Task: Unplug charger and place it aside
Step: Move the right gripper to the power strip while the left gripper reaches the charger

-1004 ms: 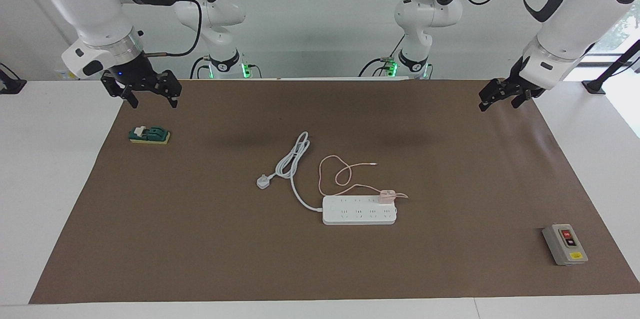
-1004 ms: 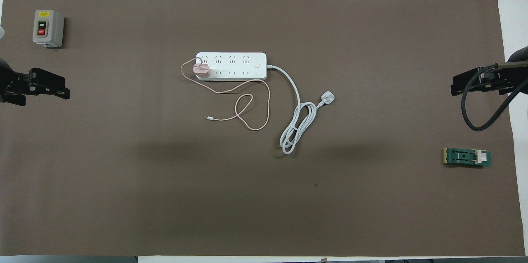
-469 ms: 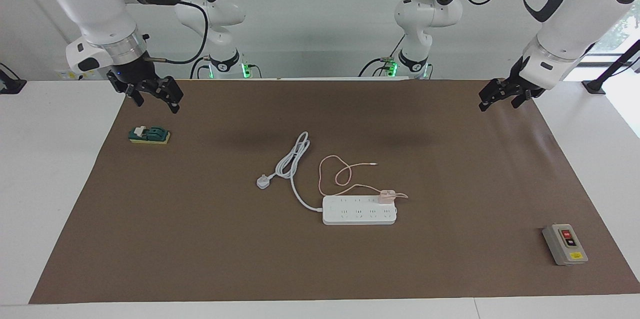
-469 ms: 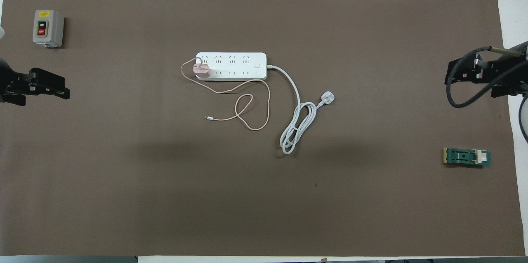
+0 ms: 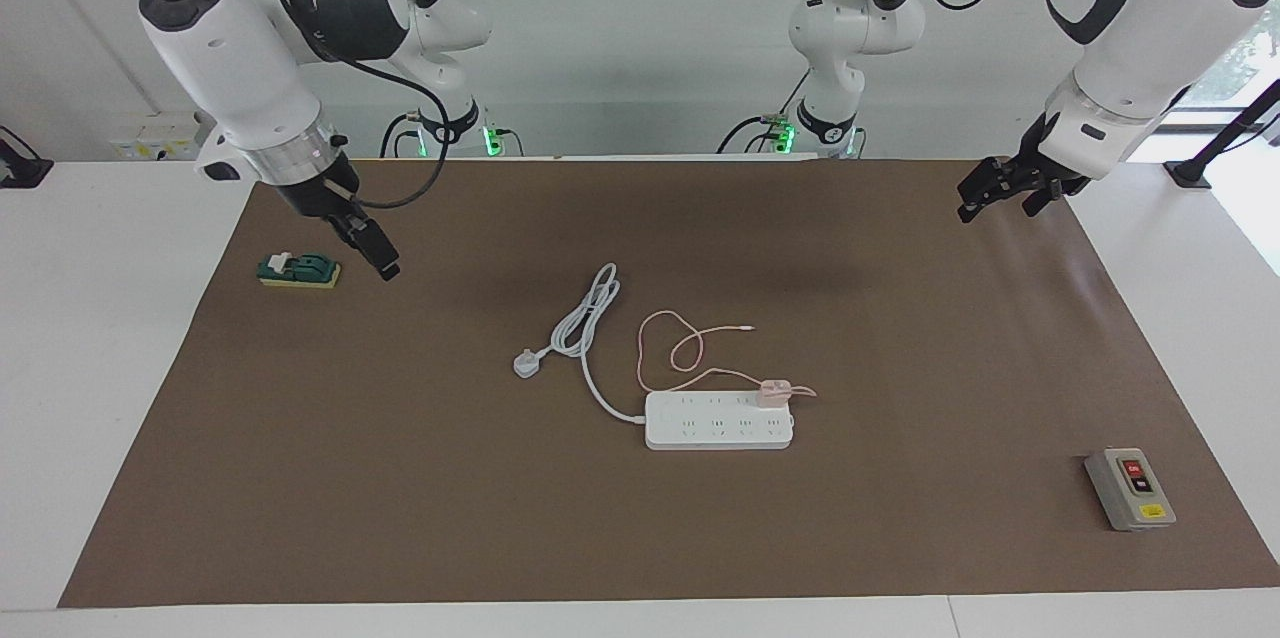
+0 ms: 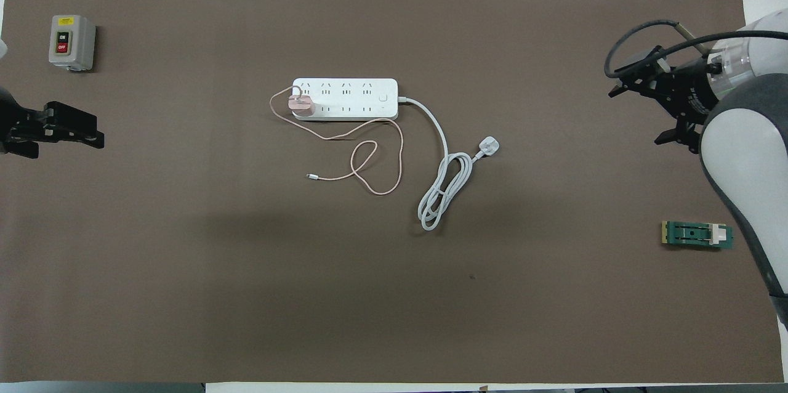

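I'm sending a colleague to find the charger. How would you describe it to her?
Find the white power strip mid-mat. The charger sits plugged into its end toward the left arm, on the row nearer the robots. It is a small pale-pink cube with a thin pink cable, unlike the strip's thick white cord.

on a brown mat (image 5: 700,548), a green switch block (image 5: 299,270) on a yellow base well apart from the right gripper (image 5: 378,258), a grey switch box (image 5: 1129,489) well apart from the left gripper (image 5: 995,203), and between both grippers a white power strip (image 5: 718,420) with its coiled white cord (image 5: 585,318).

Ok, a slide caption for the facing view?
Pink charger plugged into the power strip; right hand and left hand both raised, far from it.
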`<state>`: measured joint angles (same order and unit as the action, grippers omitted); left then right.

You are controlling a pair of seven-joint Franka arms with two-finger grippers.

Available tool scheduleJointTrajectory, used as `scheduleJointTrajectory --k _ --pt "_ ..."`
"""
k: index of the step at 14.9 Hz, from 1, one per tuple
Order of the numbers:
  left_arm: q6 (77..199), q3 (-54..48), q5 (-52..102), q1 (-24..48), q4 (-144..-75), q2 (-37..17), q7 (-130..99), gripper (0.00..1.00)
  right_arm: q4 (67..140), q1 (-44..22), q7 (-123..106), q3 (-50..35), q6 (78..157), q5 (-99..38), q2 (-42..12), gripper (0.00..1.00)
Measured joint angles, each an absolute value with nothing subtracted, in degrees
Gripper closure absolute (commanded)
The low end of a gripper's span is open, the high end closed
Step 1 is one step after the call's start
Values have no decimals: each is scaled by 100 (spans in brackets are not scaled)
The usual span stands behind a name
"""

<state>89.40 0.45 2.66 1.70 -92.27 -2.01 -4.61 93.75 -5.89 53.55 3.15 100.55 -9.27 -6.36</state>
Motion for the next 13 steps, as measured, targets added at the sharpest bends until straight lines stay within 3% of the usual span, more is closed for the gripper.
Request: scheduleJointTrajectory --k 7,13 --pt "8897 55 266 181 -9283 -159 -1076 0 9301 -747 7386 312 10332 -2608 -1126 1" --pt "9277 0 324 316 -9358 -161 -3458 0 9111 -1335 8239 306 11363 -3699 -1797 1"
